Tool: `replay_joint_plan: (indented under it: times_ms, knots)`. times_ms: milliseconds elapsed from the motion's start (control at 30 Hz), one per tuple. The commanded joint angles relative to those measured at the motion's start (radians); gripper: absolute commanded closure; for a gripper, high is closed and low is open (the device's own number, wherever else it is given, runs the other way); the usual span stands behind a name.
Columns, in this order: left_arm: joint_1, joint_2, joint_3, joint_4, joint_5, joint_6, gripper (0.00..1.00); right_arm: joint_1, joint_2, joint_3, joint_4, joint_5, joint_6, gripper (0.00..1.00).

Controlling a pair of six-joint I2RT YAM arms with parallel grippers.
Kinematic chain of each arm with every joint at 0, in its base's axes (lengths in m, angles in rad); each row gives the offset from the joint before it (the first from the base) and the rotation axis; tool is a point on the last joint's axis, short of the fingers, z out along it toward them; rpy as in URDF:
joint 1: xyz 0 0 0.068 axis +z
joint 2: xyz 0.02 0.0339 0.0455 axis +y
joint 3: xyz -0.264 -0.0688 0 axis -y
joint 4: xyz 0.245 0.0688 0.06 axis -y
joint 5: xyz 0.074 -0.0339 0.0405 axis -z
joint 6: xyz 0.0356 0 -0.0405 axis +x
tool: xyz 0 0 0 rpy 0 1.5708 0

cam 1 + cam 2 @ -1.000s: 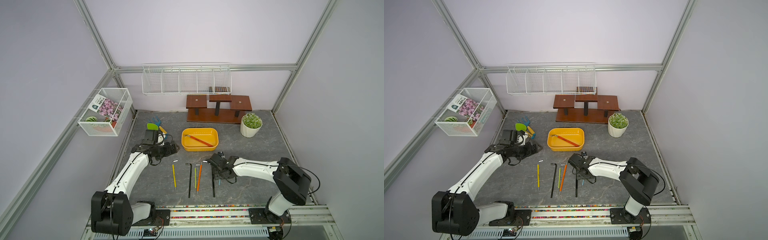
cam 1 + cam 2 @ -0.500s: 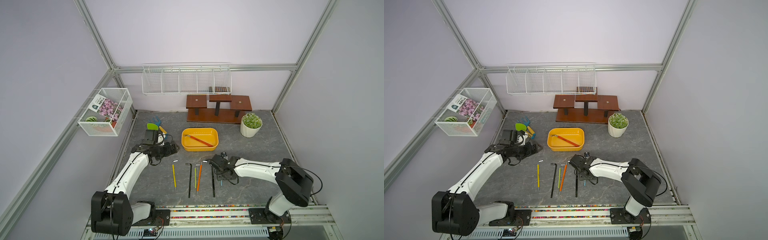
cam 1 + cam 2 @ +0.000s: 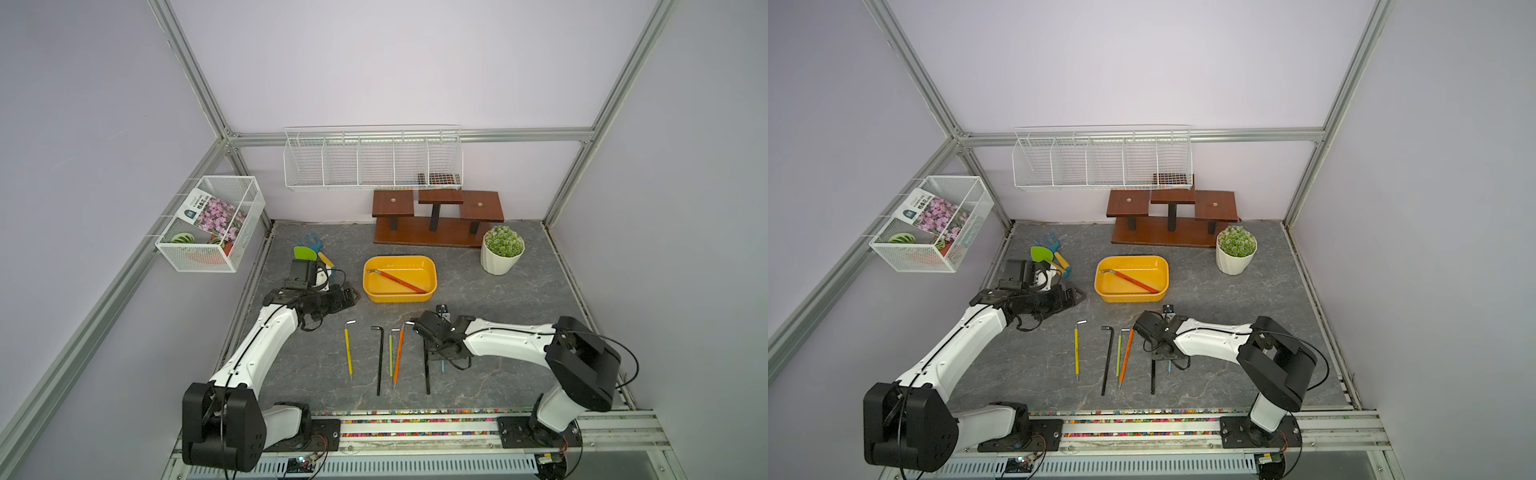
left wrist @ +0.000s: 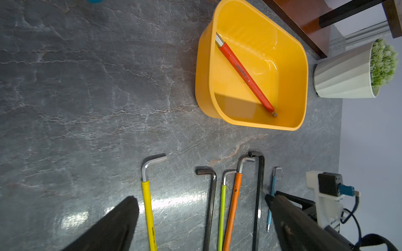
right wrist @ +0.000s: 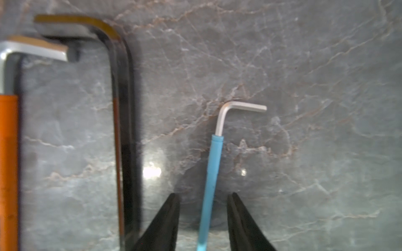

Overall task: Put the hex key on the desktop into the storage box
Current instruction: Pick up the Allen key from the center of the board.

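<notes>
Several hex keys lie side by side on the desktop: yellow, black, green, orange, a long black one and a thin blue hex key. My right gripper points down over the blue key. Its fingers straddle the sleeve with a gap on each side, so it is open. My left gripper hovers open and empty just left of the yellow storage box, which holds a red-sleeved hex key.
A white pot with a green plant stands right of the box. A brown wooden stand is at the back wall. Garden tools lie at the back left. Wire baskets hang on the walls.
The right gripper's jaws have narrowed around the blue hex key, and its wrist has shifted slightly. The left arm has not moved.
</notes>
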Motion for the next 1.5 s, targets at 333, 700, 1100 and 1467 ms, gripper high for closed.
replay_joint_plan:
  times_ms: [333, 700, 1100, 1467]
  knots:
    - [-0.004, -0.006, -0.003, -0.013, -0.013, 0.012, 0.0, 0.007, 0.02, -0.037, -0.087, 0.077, -0.007, 0.89]
    - [-0.004, 0.0, 0.008, -0.024, -0.048, 0.016, 0.0, 0.008, -0.108, -0.063, -0.133, 0.07, -0.082, 0.96]
    - [-0.003, -0.016, 0.02, -0.018, -0.041, 0.029, 0.0, -0.007, -0.276, -0.032, -0.148, 0.056, -0.198, 0.99]
    - [-0.004, 0.069, 0.132, 0.015, 0.002, 0.044, 0.0, -0.057, -0.289, 0.045, -0.138, -0.012, -0.304, 1.0]
